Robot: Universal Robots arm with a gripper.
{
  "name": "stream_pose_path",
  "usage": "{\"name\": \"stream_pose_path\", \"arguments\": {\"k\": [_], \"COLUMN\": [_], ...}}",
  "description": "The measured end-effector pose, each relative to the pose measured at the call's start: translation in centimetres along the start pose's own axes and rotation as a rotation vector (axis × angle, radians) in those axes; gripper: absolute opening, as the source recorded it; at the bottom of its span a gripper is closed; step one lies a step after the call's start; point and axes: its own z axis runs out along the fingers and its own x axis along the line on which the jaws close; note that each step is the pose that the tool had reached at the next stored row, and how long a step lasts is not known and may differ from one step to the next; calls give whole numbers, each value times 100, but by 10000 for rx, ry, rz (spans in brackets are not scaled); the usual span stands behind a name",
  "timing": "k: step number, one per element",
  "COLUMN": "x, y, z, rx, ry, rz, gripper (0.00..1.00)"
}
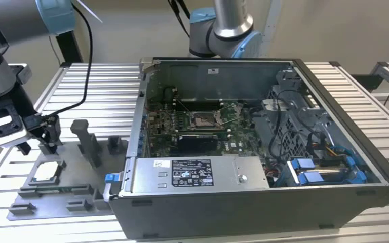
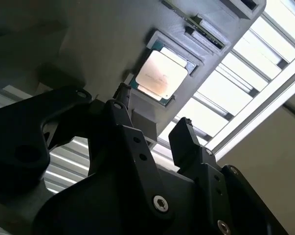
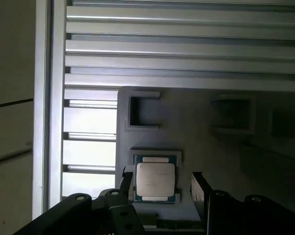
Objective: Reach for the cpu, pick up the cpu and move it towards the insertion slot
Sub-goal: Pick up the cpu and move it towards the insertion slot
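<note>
Claw [image 2: 153,106] parted, hovering over cpu [image 2: 162,74] — untouched

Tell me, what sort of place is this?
Probably a robotics lab bench for computer assembly: an opened computer case with the insertion slot inside, the cpu in a grey fixture on a slatted table, the gripper open nearby.

Silvery-white cpu [image 3: 156,179] with a teal-green edge; matte grey fixture [image 3: 196,117]; table [image 1: 100,91] striped in pale silver ribs. Black gripper [image 3: 162,182]. In the dark grey case [image 1: 248,212], a green board [image 1: 160,126], a silver-framed slot [image 1: 201,119] with dark centre, and bright blue clips [image 1: 316,174]. Plain beige wall [image 1: 133,30].
</note>
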Motion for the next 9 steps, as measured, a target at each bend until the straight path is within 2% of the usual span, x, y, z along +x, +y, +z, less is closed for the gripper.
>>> {"name": "stream_pose_path", "arguments": {"k": [9], "x": [2], "y": [-21], "z": [77], "rx": [-1], "ry": [-1], "rz": [0], "gripper": [100]}}
